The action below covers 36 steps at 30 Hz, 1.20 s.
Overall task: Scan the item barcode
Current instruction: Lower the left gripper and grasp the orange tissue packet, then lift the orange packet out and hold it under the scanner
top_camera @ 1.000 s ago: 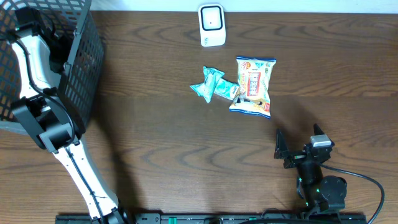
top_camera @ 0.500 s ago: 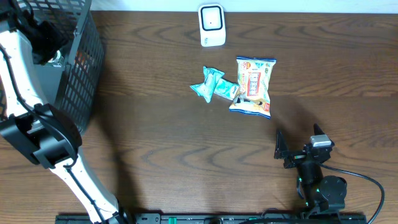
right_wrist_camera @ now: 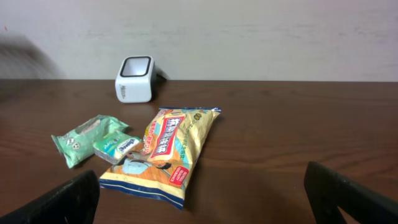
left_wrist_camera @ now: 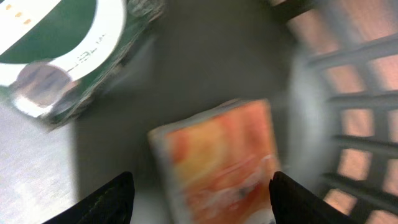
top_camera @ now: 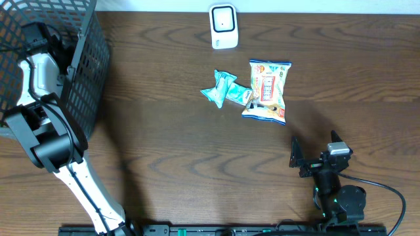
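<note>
Overhead: the scanner (top_camera: 223, 26) stands at 12 o'clock with nothing before it, so the scan looks not yet done. The left arm (top_camera: 37, 72) reaches into the basket (top_camera: 85, 78) at 10 o'clock; the right gripper (top_camera: 316, 154) sits at 5 o'clock, jaws wide, empty. Left wrist — blurred: the left gripper (left_wrist_camera: 200, 180) is spread over an orange packet (left_wrist_camera: 214, 162), seemingly not pinching it; basket wall close at 3 o'clock, green box (left_wrist_camera: 68, 56) at 10. Right wrist: open table (right_wrist_camera: 280, 137) runs past a snack bag (right_wrist_camera: 165, 155) to the scanner.
</note>
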{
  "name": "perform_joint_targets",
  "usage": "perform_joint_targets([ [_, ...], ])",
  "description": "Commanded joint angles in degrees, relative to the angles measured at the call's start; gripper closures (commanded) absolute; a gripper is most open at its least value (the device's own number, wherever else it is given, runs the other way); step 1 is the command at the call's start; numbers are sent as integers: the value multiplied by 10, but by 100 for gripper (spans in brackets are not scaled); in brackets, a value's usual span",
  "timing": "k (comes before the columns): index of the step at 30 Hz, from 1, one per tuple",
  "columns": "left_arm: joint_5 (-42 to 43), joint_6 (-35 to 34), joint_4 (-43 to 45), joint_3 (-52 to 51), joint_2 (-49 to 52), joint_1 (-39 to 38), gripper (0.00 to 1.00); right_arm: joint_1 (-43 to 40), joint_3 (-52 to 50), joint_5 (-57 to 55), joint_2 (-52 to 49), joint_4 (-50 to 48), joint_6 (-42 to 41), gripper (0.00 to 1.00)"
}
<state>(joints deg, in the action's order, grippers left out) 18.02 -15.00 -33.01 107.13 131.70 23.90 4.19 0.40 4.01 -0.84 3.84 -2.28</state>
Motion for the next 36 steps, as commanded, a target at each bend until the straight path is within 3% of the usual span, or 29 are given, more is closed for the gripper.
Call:
perform_joint_targets([
  [1, 28, -3, 9, -3, -1, -12, 32, -1, -1, -4, 2, 2, 7, 1],
  [9, -27, -3, 10, -7, 14, -28, 36, -1, -1, -5, 2, 2, 7, 1],
  [13, -27, -3, 6, -12, 17, -28, 58, -1, -1, -4, 2, 2, 7, 1],
  [17, -27, -3, 5, -12, 16, -20, 87, -1, -1, -4, 2, 2, 7, 1],
  [19, -26, -3, 2, -12, 13, -13, 92, -1, -1, -4, 2, 3, 7, 1],
  [27, -19, -7, -32, -11, -73, 32, 92, -1, -1, -4, 2, 3, 7, 1],
  [36, -18, -87, -82, -12, -291, 69, 93, -1, -1, -5, 2, 3, 7, 1],
])
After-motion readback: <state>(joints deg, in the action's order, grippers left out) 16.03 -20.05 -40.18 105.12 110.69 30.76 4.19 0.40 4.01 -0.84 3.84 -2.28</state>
